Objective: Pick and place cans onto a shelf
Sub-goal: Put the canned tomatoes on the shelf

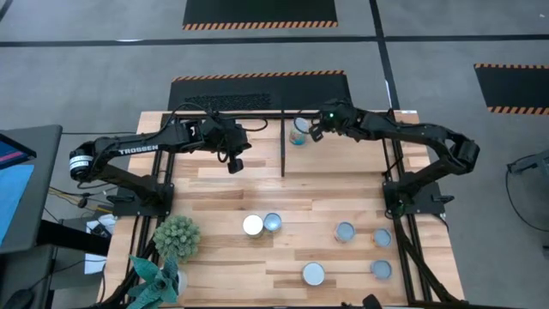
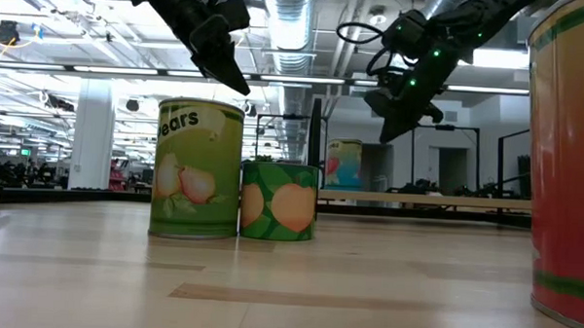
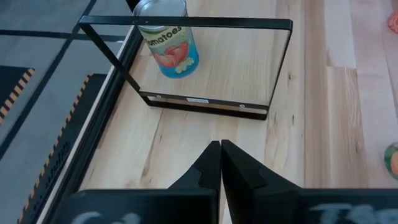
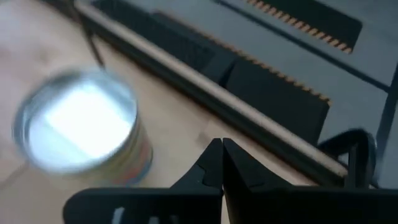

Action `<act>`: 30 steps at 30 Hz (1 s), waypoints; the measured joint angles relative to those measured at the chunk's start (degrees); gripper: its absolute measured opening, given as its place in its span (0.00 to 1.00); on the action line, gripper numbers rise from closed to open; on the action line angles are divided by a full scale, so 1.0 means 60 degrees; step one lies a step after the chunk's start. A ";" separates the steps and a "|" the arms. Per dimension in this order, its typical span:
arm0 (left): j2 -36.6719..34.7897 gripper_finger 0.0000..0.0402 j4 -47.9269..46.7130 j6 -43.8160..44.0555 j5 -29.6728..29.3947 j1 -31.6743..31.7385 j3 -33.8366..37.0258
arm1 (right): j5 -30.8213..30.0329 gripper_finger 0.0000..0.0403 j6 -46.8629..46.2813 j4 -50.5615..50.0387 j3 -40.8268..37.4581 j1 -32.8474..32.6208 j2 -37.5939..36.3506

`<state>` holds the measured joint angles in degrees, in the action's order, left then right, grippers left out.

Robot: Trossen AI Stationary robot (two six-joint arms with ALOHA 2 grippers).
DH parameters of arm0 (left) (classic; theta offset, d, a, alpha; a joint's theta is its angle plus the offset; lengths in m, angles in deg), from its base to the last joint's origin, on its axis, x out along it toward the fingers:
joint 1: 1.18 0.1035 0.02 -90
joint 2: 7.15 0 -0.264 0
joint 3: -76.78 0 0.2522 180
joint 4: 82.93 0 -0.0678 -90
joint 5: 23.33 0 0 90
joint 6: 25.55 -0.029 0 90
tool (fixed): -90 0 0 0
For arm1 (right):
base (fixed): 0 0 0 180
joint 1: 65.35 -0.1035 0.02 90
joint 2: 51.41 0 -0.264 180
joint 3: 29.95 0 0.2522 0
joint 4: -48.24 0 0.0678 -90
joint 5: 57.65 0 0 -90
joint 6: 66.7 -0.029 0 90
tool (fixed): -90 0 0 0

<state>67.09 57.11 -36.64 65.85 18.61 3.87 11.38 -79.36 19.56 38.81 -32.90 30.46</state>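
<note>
Wood-plank bench (image 1: 283, 193): one can (image 1: 298, 133) stands inside shelf (image 1: 283, 146), six cans near front. Right gripper (image 1: 316, 130) beside that can, fingers pressed together, empty. Left gripper (image 1: 234, 163) likewise closed, empty.

Grey floor (image 1: 103, 77) crossed by dark lines, with black hazard-striped mats (image 1: 260, 12) laid on it. Beyond the table, a large hall — white columns (image 2: 91, 133), exposed ceiling ducts (image 2: 287, 18) and strip lights (image 2: 42, 68).
</note>
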 joint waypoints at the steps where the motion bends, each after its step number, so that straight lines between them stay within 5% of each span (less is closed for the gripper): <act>1: 0.0000 0.00 0.0000 0.0007 0.0000 0.0000 0.0000 | 0.0019 0.05 0.0003 0.0229 0.0000 0.0140 0.0000; 10: 0.0000 0.00 0.0010 -0.0024 0.0000 0.0000 0.0000 | 0.1278 0.04 0.0007 -0.0365 0.0001 0.0508 0.0000; 19: 0.0000 0.00 0.0033 -0.0040 0.0000 0.0000 0.0000 | 0.0712 0.04 0.0083 -0.0517 -0.0161 -0.0573 0.0000; 30: 0.0000 0.00 0.0029 -0.0281 -0.0004 0.0002 -0.0004 | 0.0629 0.04 0.0195 0.1695 -0.1314 -0.0409 0.0002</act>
<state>67.09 57.28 -38.33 65.83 18.62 3.84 15.15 -78.19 29.73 30.93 -35.35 30.47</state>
